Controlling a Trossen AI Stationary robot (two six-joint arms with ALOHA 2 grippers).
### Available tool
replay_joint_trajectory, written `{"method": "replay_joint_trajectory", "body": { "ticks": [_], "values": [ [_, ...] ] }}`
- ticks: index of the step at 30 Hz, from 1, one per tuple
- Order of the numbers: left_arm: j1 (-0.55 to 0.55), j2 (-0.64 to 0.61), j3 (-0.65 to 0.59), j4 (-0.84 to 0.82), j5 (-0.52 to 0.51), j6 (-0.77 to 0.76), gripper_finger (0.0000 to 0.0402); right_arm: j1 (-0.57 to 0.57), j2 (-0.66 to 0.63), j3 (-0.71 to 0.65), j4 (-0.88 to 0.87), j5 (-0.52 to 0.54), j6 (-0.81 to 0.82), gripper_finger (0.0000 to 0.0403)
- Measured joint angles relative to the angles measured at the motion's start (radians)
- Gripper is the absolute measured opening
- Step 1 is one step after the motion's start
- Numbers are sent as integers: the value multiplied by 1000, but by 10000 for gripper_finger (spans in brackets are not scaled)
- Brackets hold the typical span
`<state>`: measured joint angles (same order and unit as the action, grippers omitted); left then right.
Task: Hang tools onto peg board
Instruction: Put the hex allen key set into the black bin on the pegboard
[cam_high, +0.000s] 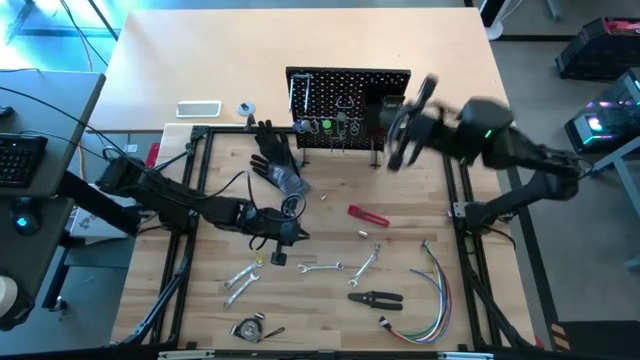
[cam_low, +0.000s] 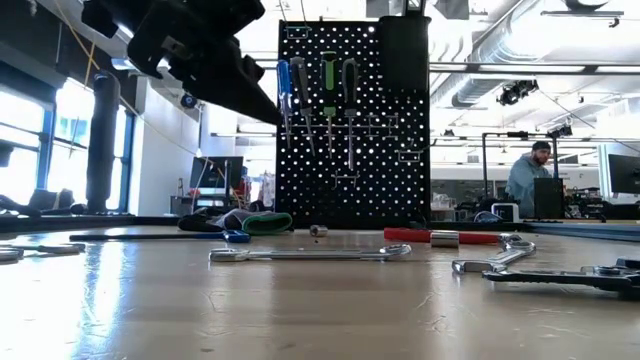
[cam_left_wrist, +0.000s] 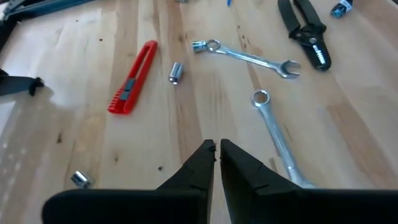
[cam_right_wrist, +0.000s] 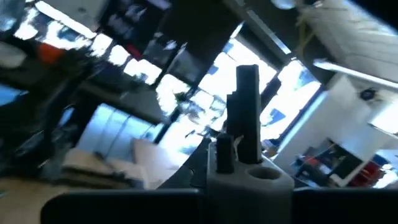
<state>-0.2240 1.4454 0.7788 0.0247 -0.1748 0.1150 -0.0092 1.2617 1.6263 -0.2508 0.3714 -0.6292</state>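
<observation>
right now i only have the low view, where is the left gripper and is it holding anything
observer: the left gripper hangs low over the light wooden table, fingers shut and empty, beside a long silver combination wrench
operator: and the right one
observer: the right gripper is raised at the right end of the black perforated peg board, and seems to grip a black bar-shaped tool
operator: anything near the front edge i cant see
observer: a bundle of coloured wires lies at the front right of the table
</observation>
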Motion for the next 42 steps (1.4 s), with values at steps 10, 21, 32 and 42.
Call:
{"method": "replay_joint_trajectory", "body": {
  "ticks": [10, 21, 32, 42],
  "values": [
    [-6, 4, 0, 5, 0, -18, 19, -351, 70, 212, -79, -273, 175, 28],
    [-12, 4, 0, -8, -1, -35, 19, -620, 220, 318, -262, -497, 378, 28],
    [-7, 4, 0, -4, -1, -16, 19, -661, 230, 318, -387, -585, 404, 28],
    [-5, 4, 0, 3, -1, -32, 19, -681, 242, 319, -437, -635, 423, 35]
  ]
}}
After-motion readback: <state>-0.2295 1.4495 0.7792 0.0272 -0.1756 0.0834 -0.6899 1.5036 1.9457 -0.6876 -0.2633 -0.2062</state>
